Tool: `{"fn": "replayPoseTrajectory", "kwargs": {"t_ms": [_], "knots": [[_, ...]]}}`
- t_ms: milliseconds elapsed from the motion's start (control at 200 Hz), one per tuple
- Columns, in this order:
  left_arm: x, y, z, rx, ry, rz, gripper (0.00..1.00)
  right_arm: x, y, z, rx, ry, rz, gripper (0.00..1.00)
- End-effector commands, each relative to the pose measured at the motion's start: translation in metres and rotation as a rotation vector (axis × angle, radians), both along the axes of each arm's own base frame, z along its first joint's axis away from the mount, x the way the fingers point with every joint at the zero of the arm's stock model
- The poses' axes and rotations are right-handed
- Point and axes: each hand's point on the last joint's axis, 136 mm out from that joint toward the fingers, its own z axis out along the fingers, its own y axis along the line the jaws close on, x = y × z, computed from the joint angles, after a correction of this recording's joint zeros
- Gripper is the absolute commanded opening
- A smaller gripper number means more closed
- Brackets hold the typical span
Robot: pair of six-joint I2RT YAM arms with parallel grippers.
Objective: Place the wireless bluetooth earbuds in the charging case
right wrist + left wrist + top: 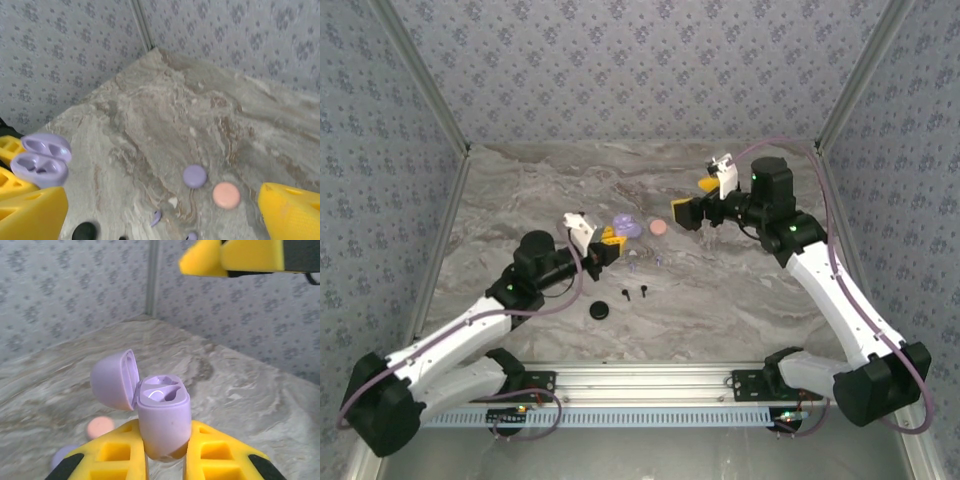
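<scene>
I have the left gripper clamped on the open lilac charging case, sockets up, so the empty, wide-spread right gripper can fetch the earbuds lying on the table near that case.

I have bare table at the near right and far back. A pink disc, a black disc and loose earbuds clutter the middle.
</scene>
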Motion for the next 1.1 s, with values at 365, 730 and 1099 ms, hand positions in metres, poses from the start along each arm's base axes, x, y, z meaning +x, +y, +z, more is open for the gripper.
{"fn": "replayPoseTrajectory", "kwargs": {"t_ms": [365, 730, 1099], "knots": [[-0.012, 0.064, -0.012, 0.058, -0.039, 0.239, 0.0, -0.005, 0.029, -0.18, -0.401, 0.523, -0.113, 0.71], [-0.013, 0.063, -0.009, 0.041, -0.044, 0.233, 0.0, 0.014, 0.043, -0.26, -0.61, 0.674, -0.162, 0.55], [-0.013, 0.062, -0.009, 0.039, -0.044, 0.231, 0.0, 0.02, 0.049, -0.287, -0.71, 0.682, -0.173, 0.49]]}}
